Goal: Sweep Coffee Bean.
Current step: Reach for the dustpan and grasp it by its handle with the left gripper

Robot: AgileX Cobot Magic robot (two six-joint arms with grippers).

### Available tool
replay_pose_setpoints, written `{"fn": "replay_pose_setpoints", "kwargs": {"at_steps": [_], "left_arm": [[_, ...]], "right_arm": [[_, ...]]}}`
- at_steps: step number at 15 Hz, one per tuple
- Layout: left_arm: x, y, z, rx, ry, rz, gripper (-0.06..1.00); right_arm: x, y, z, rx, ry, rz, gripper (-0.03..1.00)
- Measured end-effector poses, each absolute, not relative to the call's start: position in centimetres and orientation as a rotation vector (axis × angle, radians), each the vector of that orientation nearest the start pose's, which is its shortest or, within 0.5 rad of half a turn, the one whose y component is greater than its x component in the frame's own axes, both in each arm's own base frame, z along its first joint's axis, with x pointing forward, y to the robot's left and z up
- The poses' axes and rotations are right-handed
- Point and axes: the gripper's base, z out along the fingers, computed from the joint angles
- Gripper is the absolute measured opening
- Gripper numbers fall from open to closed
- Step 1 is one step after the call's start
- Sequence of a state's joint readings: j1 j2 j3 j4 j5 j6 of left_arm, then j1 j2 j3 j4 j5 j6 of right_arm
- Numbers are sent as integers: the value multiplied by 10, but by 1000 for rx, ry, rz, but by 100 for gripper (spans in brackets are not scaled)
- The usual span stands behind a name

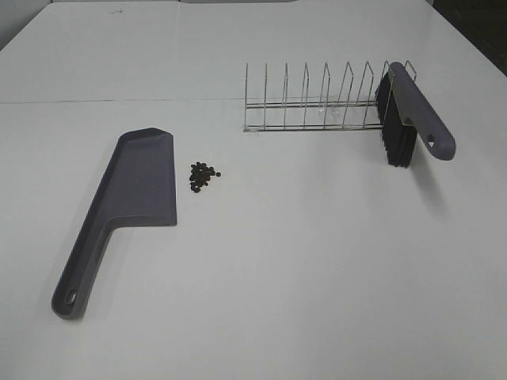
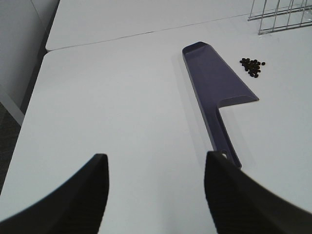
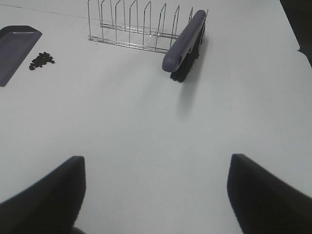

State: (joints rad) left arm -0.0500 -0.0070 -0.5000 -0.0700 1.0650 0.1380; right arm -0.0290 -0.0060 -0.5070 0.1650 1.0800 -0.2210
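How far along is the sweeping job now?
Nothing looks done: the coffee beans lie clustered beside the dustpan, none on it. Nothing is in hand: the left end effector and right end effector are open and empty, the brush leans in the wire rack. Left: everything, grasping both tools and sweeping.

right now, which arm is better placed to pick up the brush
Right. The brush leans at the right end of the wire rack, on that arm's side, ahead of the open right pincer. The open left pincer faces the dustpan instead.
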Motion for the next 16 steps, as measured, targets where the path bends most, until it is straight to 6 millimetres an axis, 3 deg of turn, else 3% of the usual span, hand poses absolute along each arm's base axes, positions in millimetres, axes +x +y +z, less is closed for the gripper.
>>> {"fn": "replay_pose_setpoints", "kwargs": {"at_steps": [16], "left_arm": [[-6, -5, 282, 191, 1999, -27, 54]], "right_arm": [[-8, 13, 279, -206, 2029, 41, 67]]}}
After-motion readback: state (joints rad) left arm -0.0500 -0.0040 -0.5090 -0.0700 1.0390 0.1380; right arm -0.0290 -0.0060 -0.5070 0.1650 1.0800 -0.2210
